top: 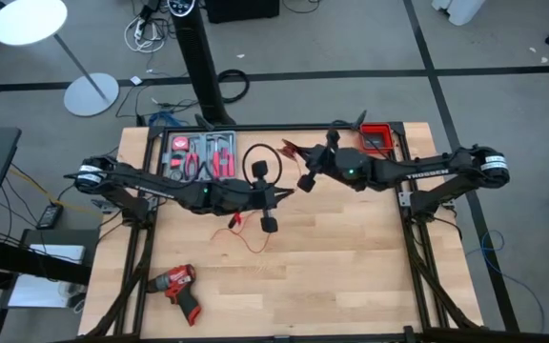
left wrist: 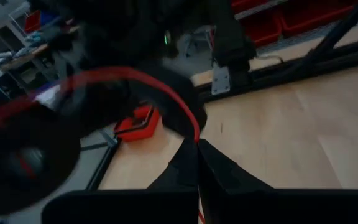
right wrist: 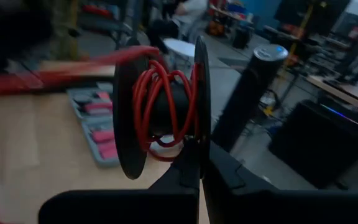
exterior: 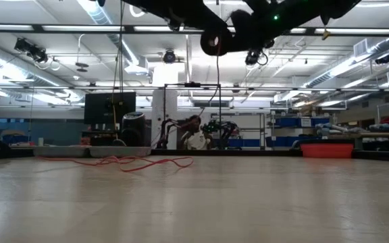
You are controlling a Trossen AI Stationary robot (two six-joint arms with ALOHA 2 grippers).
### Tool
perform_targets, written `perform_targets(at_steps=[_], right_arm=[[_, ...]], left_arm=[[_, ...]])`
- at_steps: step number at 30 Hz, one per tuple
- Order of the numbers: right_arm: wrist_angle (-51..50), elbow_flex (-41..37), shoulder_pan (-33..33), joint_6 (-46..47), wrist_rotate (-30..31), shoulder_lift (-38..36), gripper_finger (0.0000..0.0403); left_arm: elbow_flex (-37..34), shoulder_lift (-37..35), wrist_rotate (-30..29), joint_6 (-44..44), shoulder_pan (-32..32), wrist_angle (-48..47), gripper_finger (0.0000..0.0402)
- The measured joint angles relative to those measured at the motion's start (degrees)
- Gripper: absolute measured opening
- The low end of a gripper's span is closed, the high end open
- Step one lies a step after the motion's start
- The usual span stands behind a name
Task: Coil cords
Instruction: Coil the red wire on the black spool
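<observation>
A black spool (right wrist: 160, 112) wound with thin red wire hangs high over the table's middle, with my right gripper (right wrist: 199, 163) shut on it; the high view shows that gripper (top: 311, 178) coming in from the right. My left gripper (left wrist: 197, 158), reaching from the left (top: 282, 195), is shut on the red wire (left wrist: 166, 84), which arcs over to the spool. The wire's loose length (top: 246, 233) lies in slack curls on the wood (exterior: 123, 162). A black loop (top: 255, 157), apparently the black cable, hangs in the air by my left gripper. My left gripper pinches the red wire (left wrist: 196, 134) between its two shut fingers, coming nearly level from the table's left. From the fingertips the wire curves up and over toward the spool. My right gripper pinches the rim of one spool flange (right wrist: 201, 138) between its fingers, nearly level from the table's right. The spool is lifted clear of the table, its axis lying across the fingers.
A grey tray of red-handled tools (top: 198, 157) sits at the far left and a red bin (top: 376, 138) at the far right corner. A red and black drill (top: 174, 283) lies near the front left. The front right of the wooden top (top: 351, 267) is bare.
</observation>
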Motion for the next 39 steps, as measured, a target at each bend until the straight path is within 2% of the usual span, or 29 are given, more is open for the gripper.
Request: perform_targets(at_steps=[5, 11, 16, 20, 24, 29, 35, 39], right_arm=[[0.41, 0.00, 1.10, -0.05, -3.19, -2.53, 0.0000], [0.45, 0.00, 3.46, -0.48, -7.34, -5.69, 0.0000], [0.27, 0.00, 6.00, -0.49, -7.57, -7.49, 0.0000], [-1.49, 0.00, 7.61, -0.67, -7.56, -9.52, 0.0000], [-7.08, 0.00, 8.76, -0.87, -7.14, -12.13, 0.0000], [-16.82, 0.00, 9.81, 0.55, -6.98, -14.48, 0.0000], [-26.77, 0.00, 10.13, 3.80, -6.98, -14.53, 0.0000], [-28.55, 0.00, 9.74, 4.45, -5.17, -12.01, 0.0000]], left_arm=[[0.00, 0.00, -2.31, -0.40, 0.42, -1.42, 0.0000], [0.00, 0.00, -2.45, -0.70, 0.82, -1.50, 0.0000], [0.00, 0.00, -3.84, -0.99, 1.40, -1.90, 0.0000], [0.00, 0.00, -8.35, -1.03, 1.33, -5.74, 0.0000], [0.00, -0.11, -14.85, -1.03, 1.33, -9.61, 0.0000], [-0.01, -0.13, -19.13, 0.56, 1.21, -11.33, 0.0000], [0.52, -0.15, -19.10, 4.11, 1.06, -9.86, 0.0000], [3.03, -0.20, -16.61, 4.28, 0.78, -9.93, 0.0000]])
